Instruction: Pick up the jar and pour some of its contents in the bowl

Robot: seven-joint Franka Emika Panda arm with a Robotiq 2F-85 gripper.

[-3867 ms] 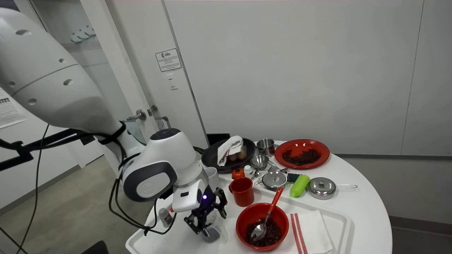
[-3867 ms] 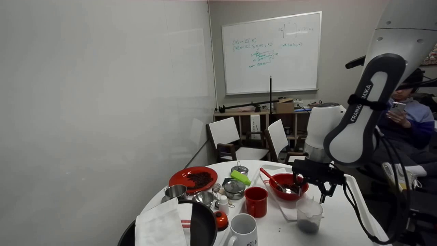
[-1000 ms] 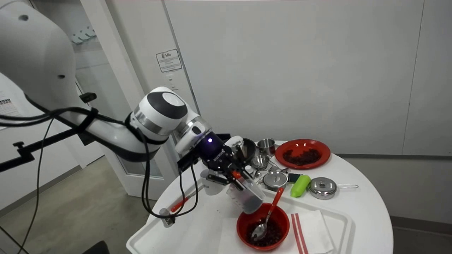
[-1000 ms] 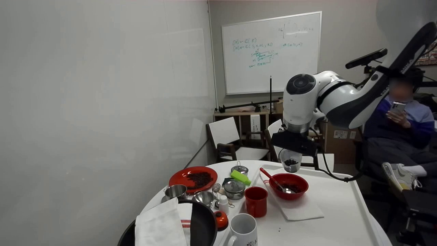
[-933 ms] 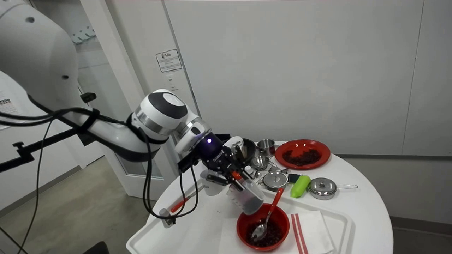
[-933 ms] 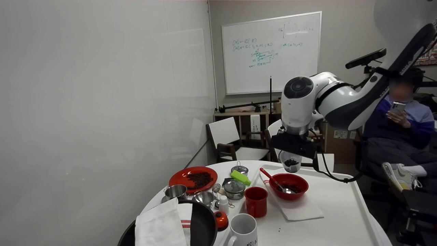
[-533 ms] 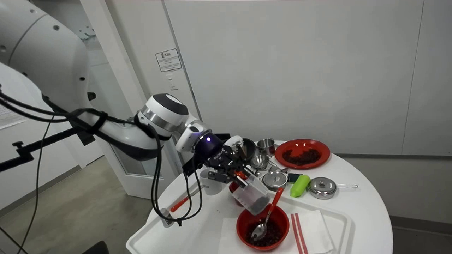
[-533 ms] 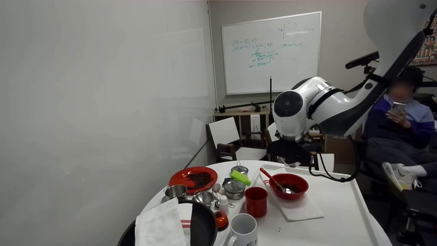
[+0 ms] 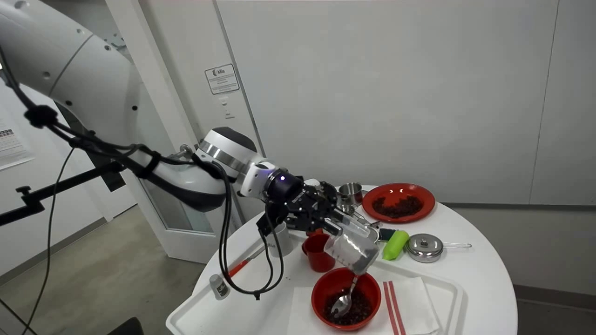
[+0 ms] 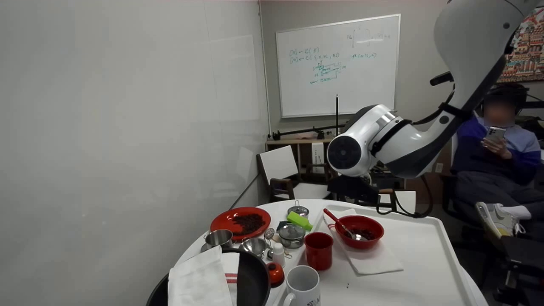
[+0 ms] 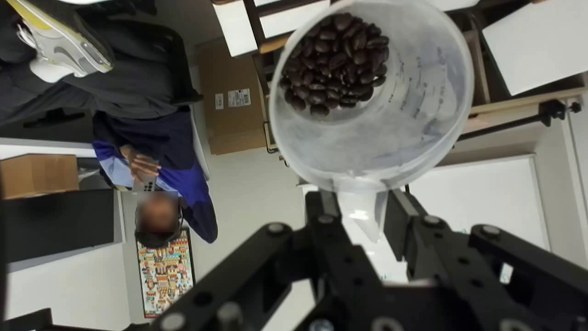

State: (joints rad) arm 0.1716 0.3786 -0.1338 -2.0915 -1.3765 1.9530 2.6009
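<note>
The jar (image 9: pixel 352 246), clear with printed marks and a handle, hangs tilted in the air near the far edge of the bowl in an exterior view. In the wrist view, dark beans (image 11: pixel 335 64) lie in the jar, bunched to one side of its bottom. My gripper (image 11: pixel 363 204) is shut on the jar's handle, one pad on each side. The red bowl (image 9: pixel 320 295) stands on the tray with dark beans and a red-handled spoon (image 9: pixel 342 305) in it. In an exterior view the bowl (image 10: pixel 363 245) shows plainly, while the arm hides the jar.
A red mug (image 9: pixel 319 256) and a white mug (image 10: pixel 303 282) stand close by. Behind are a green bottle (image 9: pixel 395 244), a lidded steel pan (image 9: pixel 424 249) and a red plate (image 9: pixel 428 204) with beans. A striped cloth (image 9: pixel 414 304) lies on the white tray (image 9: pixel 458 307).
Some seconds back the jar stood on the tray with the gripper at it; since then it was lifted. Over the last second the wrist has turned, and the jar has shifted and tilted further.
</note>
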